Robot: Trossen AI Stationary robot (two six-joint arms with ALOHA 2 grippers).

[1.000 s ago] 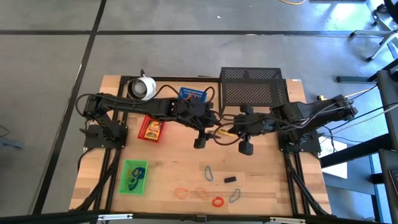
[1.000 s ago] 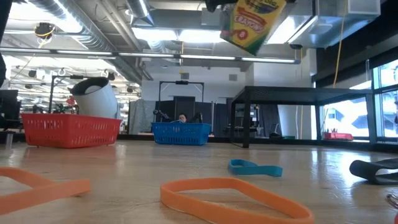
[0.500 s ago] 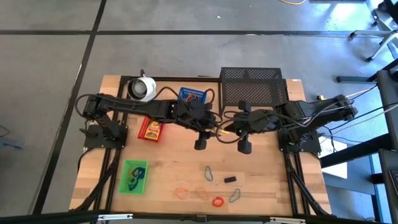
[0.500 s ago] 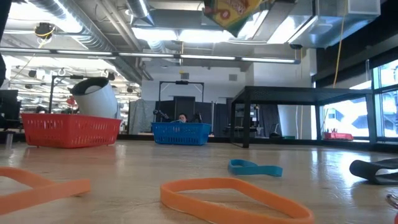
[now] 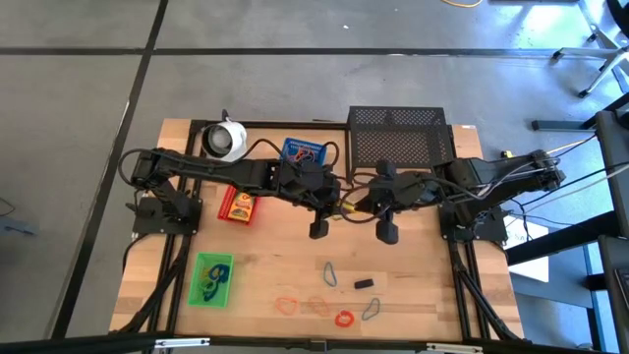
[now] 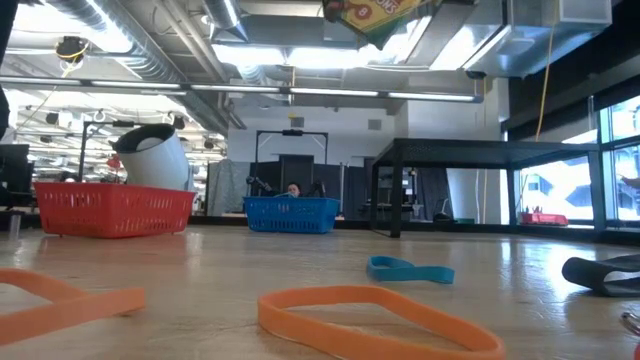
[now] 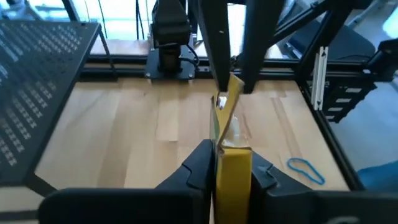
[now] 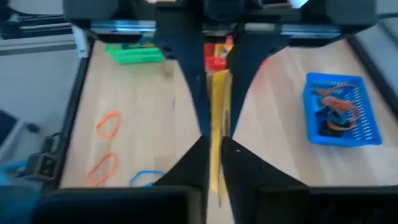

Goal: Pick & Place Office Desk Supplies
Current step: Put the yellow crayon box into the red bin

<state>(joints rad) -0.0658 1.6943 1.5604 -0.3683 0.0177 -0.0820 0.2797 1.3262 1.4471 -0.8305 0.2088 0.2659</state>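
Note:
High over the table's middle, the small yellow box hangs between my two grippers. My left gripper comes from the left and my right gripper from the right; each is shut on one end of it. In the low view only its lower corner shows, at the top edge. On the near part of the table lie coloured band loops and a small black clip. The green tray, red tray and blue tray stand on the left half. My left gripper pinches the box's end nearest to it between its two fingers. The fingers slant down from the table's left side. The box is lifted clear of the table and reaches away toward the other gripper. My right gripper has the box's opposite end between its two fingers, with the box edge-on to them. The fingers slant down from the table's right side. The box hangs clear of the table.
A big black mesh rack stands at the far edge behind the grippers, and a white round object at the far left. Orange loops and a red one lie near the front edge. Bare wood lies below the grippers.
The yellow box has gone up and tipped between the grippers; in the low view most of it has passed out over the top edge.

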